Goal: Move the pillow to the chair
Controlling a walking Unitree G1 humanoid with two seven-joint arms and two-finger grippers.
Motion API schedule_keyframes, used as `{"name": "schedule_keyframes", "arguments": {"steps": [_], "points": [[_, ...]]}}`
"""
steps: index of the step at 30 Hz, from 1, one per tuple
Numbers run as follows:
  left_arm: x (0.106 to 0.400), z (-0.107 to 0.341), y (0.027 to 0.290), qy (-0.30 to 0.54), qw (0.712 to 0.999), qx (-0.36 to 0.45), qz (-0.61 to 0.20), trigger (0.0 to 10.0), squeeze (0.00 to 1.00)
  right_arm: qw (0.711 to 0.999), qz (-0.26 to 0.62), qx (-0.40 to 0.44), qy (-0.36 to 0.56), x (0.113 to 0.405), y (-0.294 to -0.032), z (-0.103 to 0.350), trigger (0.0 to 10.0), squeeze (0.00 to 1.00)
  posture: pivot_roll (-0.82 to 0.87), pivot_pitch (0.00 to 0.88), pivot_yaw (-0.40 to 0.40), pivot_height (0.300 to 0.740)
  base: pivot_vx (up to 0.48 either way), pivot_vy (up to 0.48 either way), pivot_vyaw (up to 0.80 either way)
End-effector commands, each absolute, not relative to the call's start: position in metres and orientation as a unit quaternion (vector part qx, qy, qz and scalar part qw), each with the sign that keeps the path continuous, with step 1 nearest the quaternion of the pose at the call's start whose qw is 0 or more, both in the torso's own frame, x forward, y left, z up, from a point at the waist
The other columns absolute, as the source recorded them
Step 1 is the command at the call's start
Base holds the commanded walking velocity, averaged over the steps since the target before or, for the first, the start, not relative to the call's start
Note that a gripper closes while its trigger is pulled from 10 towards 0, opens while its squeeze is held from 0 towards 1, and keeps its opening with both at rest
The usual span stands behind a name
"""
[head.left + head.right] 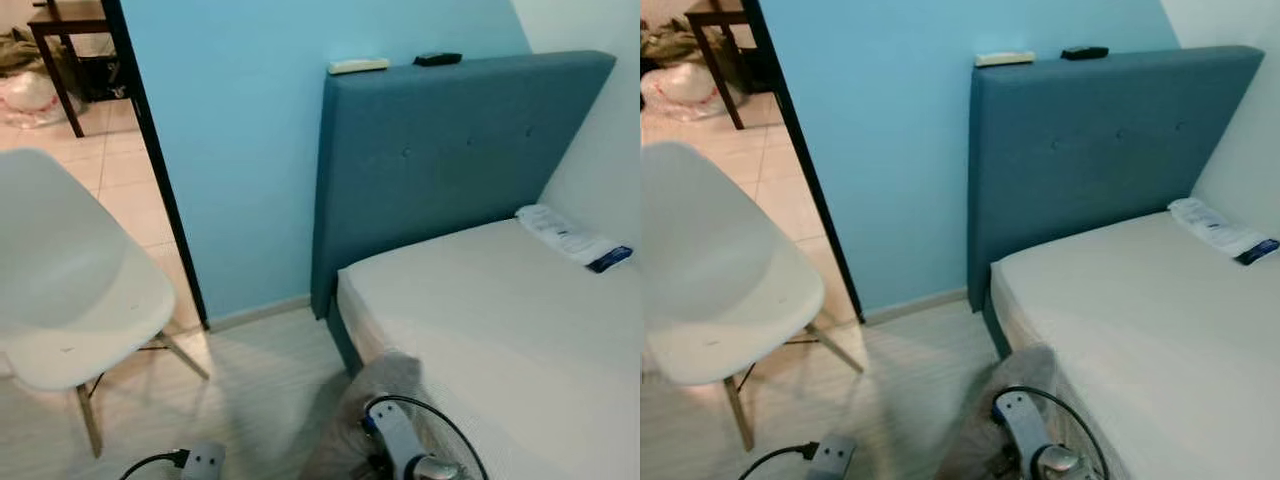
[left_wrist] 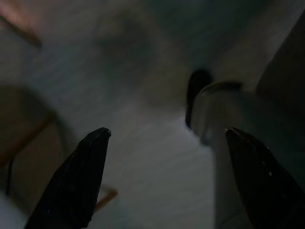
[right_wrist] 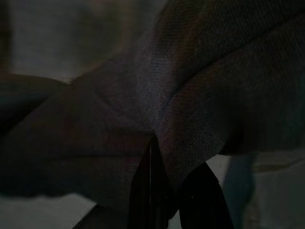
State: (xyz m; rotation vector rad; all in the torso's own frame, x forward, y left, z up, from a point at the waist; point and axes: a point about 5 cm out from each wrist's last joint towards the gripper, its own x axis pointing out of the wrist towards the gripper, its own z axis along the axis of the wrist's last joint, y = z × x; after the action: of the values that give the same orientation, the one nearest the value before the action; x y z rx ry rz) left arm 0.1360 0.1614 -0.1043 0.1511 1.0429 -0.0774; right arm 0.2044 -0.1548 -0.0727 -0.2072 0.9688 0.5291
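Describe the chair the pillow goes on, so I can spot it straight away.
Start at the blue wall left of the teal headboard, then go left past the dark door frame. The chair stands there on the pale floor: a white moulded shell seat on splayed wooden legs, unlike the dark table beyond the doorway.

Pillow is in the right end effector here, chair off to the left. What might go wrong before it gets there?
1. The right end effector pinches only a fold of the grey pillow, which hangs low beside the bed; the fabric might slip out.
2. The white chair has a sloped, smooth seat, so a pillow dropped near its edge may slide off.
3. A black cable loops over the right arm close to the pillow and could snag.
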Motion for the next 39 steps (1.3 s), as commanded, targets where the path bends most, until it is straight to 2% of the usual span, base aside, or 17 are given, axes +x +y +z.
{"name": "schedule_keyframes", "arguments": {"steps": [1, 26, 39], "points": [[0.1199, -0.1099, 0.1654, 0.526, 0.846, 0.076, -0.038, 10.0, 0.0, 0.848, 0.247, -0.097, 0.459, 0.2056, -0.157, -0.0719, 10.0, 0.0, -0.07, 0.069, -0.043, 0.74, 0.0, 0.0, 0.73], [0.129, -0.1069, 0.1678, 0.515, 0.851, 0.093, -0.049, 10.0, 0.0, 0.85, 0.246, -0.078, 0.459, 0.2022, -0.1497, -0.0741, 10.0, 0.0, -0.05, 0.056, -0.028, 0.74, 0.0, 0.0, 0.73], [0.1207, -0.1091, 0.1702, 0.521, 0.848, 0.094, -0.042, 10.0, 0.0, 0.85, 0.243, -0.114, 0.454, 0.2044, -0.1513, -0.0736, 10.0, 0.0, -0.03, 0.061, -0.029, 0.74, 0.0, 0.0, 0.73]]}}
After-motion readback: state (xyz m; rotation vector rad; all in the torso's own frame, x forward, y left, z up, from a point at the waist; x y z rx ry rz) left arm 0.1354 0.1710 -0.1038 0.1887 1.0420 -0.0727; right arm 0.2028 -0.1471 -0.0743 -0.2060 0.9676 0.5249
